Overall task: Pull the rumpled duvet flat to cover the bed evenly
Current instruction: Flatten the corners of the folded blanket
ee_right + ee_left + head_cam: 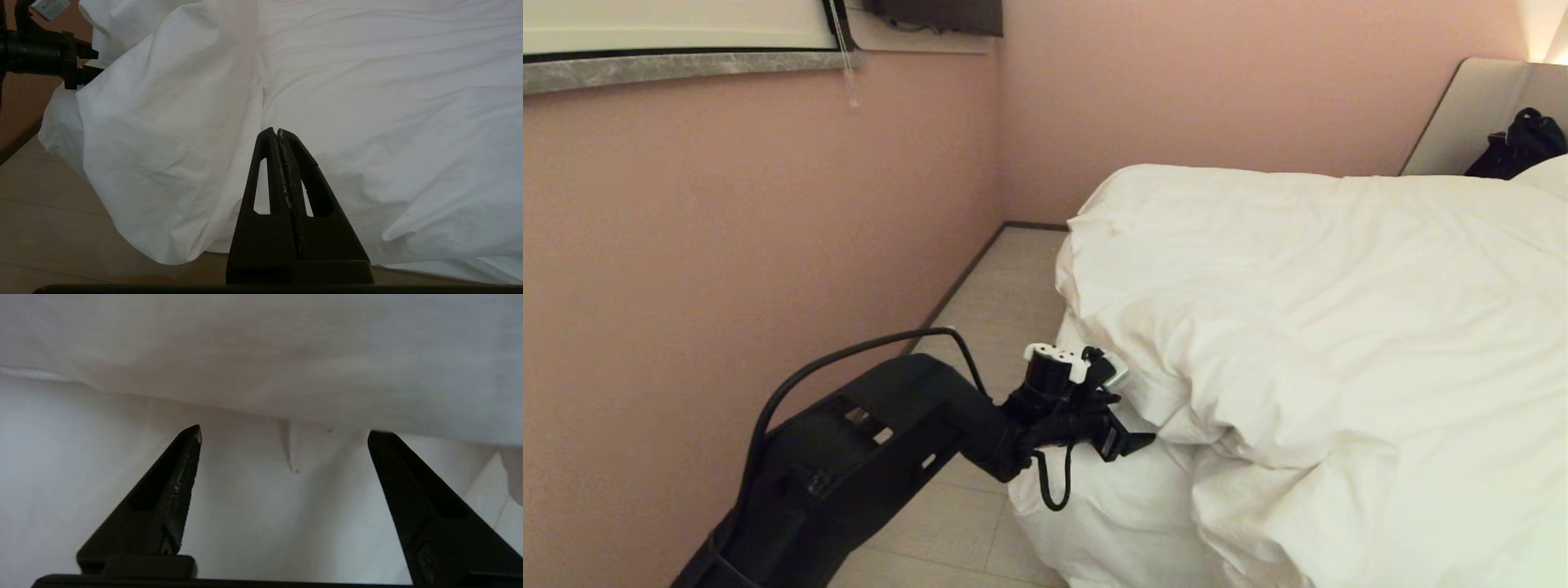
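Note:
The puffy white duvet (1323, 310) lies creased over the bed, whose beige headboard (1470, 114) shows at the far right. Its near left corner bunches up and hangs over the bed's side towards the floor. My left gripper (1131, 425) is at that corner, just under an overhanging fold. In the left wrist view the left gripper (286, 433) is open, with white cloth (261, 506) close ahead and nothing between the fingers. My right gripper (278, 131) is shut and empty, low beside the hanging duvet (171, 134); it is out of the head view.
A pink wall (727, 245) runs close along the bed's left side, leaving a narrow strip of pale floor (1005, 294). A black bag (1515, 143) and a pillow (1547, 175) lie by the headboard. A window sill (686, 69) is above.

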Robot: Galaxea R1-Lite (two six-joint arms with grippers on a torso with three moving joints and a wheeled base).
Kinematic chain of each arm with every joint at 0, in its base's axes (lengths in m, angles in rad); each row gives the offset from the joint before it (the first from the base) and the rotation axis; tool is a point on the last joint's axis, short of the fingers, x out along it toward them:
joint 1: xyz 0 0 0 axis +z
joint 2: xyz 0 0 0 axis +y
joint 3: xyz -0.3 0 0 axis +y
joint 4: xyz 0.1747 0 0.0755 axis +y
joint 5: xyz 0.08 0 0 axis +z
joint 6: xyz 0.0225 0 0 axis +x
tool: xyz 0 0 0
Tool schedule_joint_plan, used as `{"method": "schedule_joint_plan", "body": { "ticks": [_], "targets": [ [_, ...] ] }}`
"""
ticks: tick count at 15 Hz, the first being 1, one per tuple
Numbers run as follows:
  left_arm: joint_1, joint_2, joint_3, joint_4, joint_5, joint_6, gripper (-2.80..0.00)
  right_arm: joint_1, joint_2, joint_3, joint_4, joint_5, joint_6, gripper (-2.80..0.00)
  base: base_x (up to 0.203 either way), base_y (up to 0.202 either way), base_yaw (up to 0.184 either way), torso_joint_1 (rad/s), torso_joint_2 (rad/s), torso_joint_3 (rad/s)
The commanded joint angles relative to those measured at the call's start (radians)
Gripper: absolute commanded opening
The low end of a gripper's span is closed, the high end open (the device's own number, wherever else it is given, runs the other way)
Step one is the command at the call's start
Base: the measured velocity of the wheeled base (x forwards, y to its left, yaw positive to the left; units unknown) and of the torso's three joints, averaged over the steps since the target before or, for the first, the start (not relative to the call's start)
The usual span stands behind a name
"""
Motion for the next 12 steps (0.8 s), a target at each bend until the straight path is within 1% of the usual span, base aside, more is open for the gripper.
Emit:
{"method": "schedule_joint_plan", "body": {
  "ticks": [1,5,9,12],
  "targets": [
    [-0.002,0.034,-0.033,-0.003,-0.002,0.001,0.00,0.000,0.001,0.000,0.000,0.000,0.000,-2.80,0.000,0.000,0.000,0.000,0.00,0.000],
    [-0.017,0.056,-0.109,0.051,-0.002,0.003,0.00,0.000,0.001,0.000,0.000,0.000,0.000,-2.80,0.000,0.000,0.000,0.000,0.00,0.000],
    [-0.053,0.054,-0.116,0.051,-0.002,0.003,0.00,0.000,0.001,0.000,0.000,0.000,0.000,-2.80,0.000,0.000,0.000,0.000,0.00,0.000],
    [-0.061,0.061,-0.124,0.055,-0.002,0.003,0.00,0.000,0.001,0.000,0.000,0.000,0.000,-2.80,0.000,0.000,0.000,0.000,0.00,0.000]
  ]
}}
